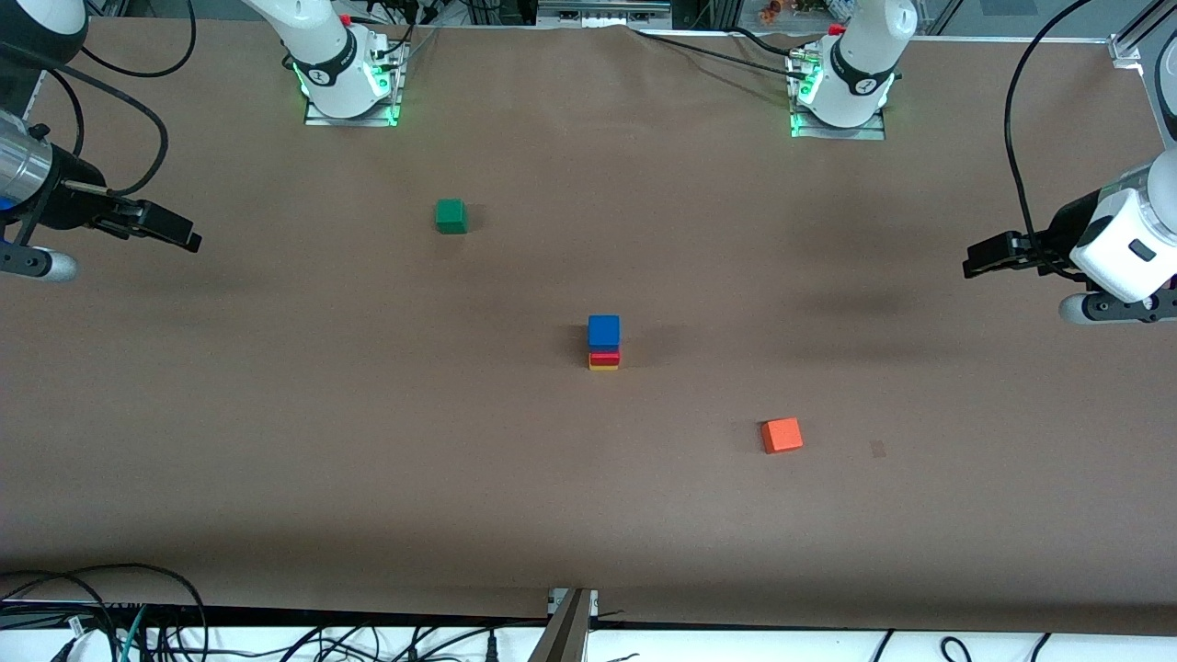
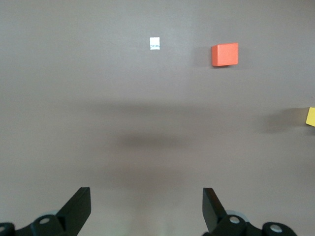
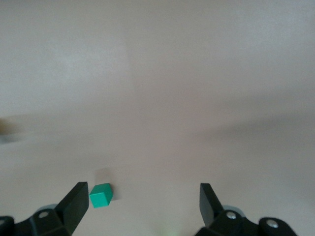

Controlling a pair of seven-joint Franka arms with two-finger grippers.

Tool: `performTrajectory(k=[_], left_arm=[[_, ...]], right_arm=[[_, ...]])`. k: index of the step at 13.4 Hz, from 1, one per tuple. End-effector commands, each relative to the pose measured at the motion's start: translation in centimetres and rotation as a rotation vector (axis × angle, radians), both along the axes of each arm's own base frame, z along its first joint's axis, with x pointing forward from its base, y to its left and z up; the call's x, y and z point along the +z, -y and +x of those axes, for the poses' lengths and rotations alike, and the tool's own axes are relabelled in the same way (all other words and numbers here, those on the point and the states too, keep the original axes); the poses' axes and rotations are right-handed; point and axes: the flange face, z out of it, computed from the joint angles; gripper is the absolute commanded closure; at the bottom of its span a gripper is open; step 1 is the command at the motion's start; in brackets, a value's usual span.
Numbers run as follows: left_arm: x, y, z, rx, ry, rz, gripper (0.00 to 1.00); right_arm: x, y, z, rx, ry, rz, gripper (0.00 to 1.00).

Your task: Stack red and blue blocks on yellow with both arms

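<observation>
In the middle of the table stands a stack of three cubes: the blue block on top, the red block under it, the yellow cube at the bottom. A sliver of the yellow cube shows at the edge of the left wrist view. My left gripper hangs open and holds nothing over the left arm's end of the table. My right gripper hangs open and holds nothing over the right arm's end. Both are well away from the stack.
A green cube lies farther from the front camera than the stack, toward the right arm's end. An orange cube lies nearer, toward the left arm's end, with a small paper tag beside it.
</observation>
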Motion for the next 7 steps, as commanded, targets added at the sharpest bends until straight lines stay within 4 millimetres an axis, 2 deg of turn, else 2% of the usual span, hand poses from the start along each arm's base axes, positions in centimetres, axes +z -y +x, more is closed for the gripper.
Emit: performTrajectory(k=[1,7], left_arm=[[0.98,-0.46,-0.26,-0.021,0.024,0.038,0.00],[0.78,-0.38,-0.14,-0.022,0.021,0.030,0.00]], right_arm=[[1.04,0.09,-0.71,0.030,0.014,-0.012,0.00],[1.21,0.22,-0.53,0.107,0.022,-0.003,0.00]])
